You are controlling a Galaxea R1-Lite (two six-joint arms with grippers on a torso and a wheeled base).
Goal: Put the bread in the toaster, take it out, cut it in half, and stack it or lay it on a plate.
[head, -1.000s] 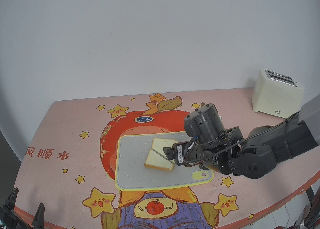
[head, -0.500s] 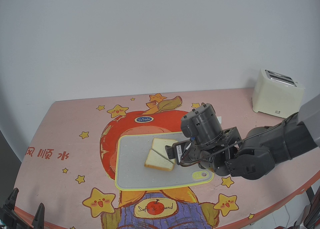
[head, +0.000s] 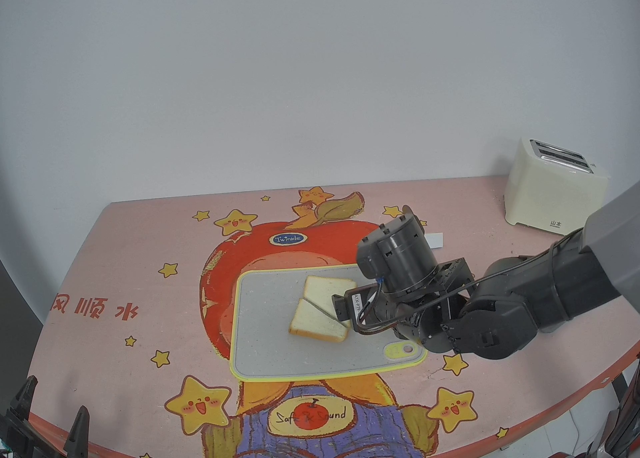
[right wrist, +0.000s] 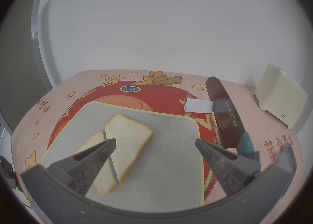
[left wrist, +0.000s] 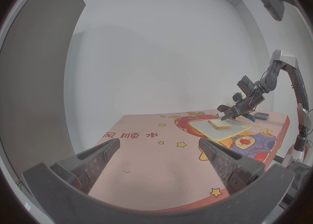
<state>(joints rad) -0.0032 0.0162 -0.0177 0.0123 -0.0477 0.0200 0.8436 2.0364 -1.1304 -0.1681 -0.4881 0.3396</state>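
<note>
Head view frames across the last second showed the right arm easing leftward over the table, which brought the right gripper (head: 335, 308) closer to the two halves of pale toasted bread (head: 319, 309). These lay touching on the grey cutting board with the yellow-green rim (head: 267, 346). The halves themselves had not shifted. With the slice already cut, I judged that the arm was lining up to pick up a half for laying out, and the plate step was not yet done. The cream two-slot toaster (head: 555, 189) stood well apart at the far right corner.

Right wrist view added what the arm's bulk hid from the head camera. The jaws were spread wide and held nothing, with one finger (right wrist: 97, 151) poised over the seam between the halves. A dark-bladed knife with a teal handle (right wrist: 225, 113) lay on the table just beside the board, the side of its blade touching a small white card (right wrist: 199, 105).

Left wrist view showed the left gripper (left wrist: 158, 144) also spread wide and empty, at the near left edge of the table and far from the board.
</note>
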